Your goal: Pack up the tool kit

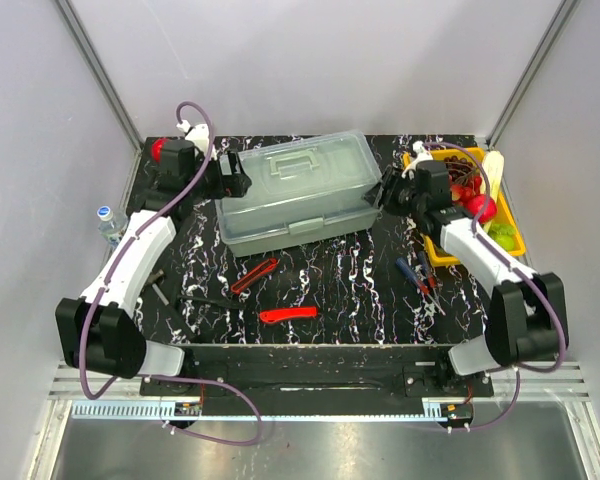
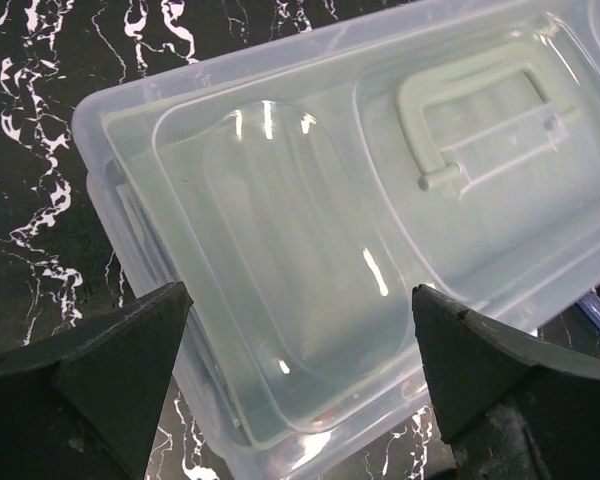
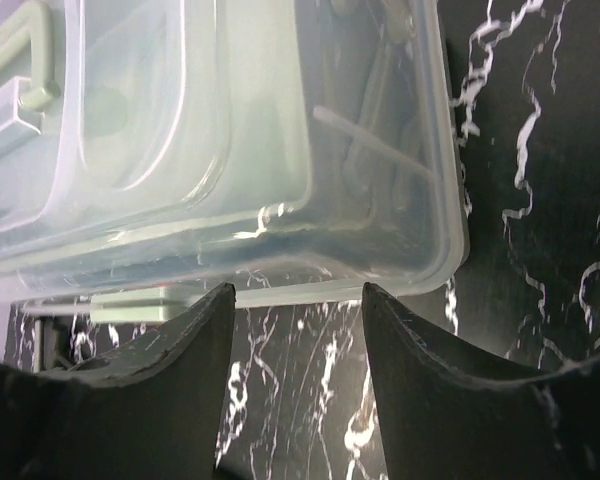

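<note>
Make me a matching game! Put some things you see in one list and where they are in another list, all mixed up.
Things:
1. toolbox
2. flat red tool
3. yellow tray
4. water bottle

Places:
A. far left side
B. back middle
C. front middle
D. back right corner

Pairs: 1-B, 2-C, 3-D, 4-A

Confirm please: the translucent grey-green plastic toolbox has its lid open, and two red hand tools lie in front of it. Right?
No. The top external view shows the translucent grey-green plastic toolbox with its lid closed; the two red hand tools lie in front of it.
</note>
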`<state>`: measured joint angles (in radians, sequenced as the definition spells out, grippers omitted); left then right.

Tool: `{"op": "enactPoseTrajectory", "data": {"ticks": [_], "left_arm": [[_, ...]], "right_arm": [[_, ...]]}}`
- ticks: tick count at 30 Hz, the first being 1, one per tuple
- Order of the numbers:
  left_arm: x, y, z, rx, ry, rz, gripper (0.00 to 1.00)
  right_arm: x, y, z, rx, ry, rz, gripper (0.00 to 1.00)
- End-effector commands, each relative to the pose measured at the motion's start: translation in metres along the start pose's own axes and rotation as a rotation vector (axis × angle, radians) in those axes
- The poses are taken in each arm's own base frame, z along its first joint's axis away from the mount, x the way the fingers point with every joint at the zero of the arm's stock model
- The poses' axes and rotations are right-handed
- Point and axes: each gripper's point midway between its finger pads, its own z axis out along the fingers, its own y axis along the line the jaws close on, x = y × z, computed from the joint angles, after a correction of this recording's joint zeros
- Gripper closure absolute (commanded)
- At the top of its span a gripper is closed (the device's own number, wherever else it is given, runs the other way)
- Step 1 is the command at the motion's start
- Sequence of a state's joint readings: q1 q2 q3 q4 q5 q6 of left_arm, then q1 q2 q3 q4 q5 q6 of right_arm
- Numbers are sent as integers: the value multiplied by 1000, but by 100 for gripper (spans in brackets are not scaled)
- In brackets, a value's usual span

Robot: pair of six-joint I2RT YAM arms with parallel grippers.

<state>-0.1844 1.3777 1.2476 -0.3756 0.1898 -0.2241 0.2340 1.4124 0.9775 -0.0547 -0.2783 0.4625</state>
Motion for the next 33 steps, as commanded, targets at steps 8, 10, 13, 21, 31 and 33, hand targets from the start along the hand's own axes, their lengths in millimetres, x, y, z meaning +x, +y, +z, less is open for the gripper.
{"op": "enactPoseTrajectory", "data": {"ticks": [8,10,13,21,31,33], "left_arm": [[37,-39,-10,221,12,-113,1],[40,-45,-13,243,15,-114,1],[13,-27,-22,119,-54,-71,1],[-114,37,-56,-199,-313,32,1],[-127,51,41,-14,-214,101,1],[-124,51,56,12,-199,108,1]], "right_arm": [[-104,17,79,-35,-263,23,24],[-107,18,90,-42,-250,41,22],[-116,21,85,-29,-260,56,20],[-93,37,48,-80,-176,29,6],[-43,32,12,-81,-50,29,1],[-39,27,8,-53,-43,30,0]]}}
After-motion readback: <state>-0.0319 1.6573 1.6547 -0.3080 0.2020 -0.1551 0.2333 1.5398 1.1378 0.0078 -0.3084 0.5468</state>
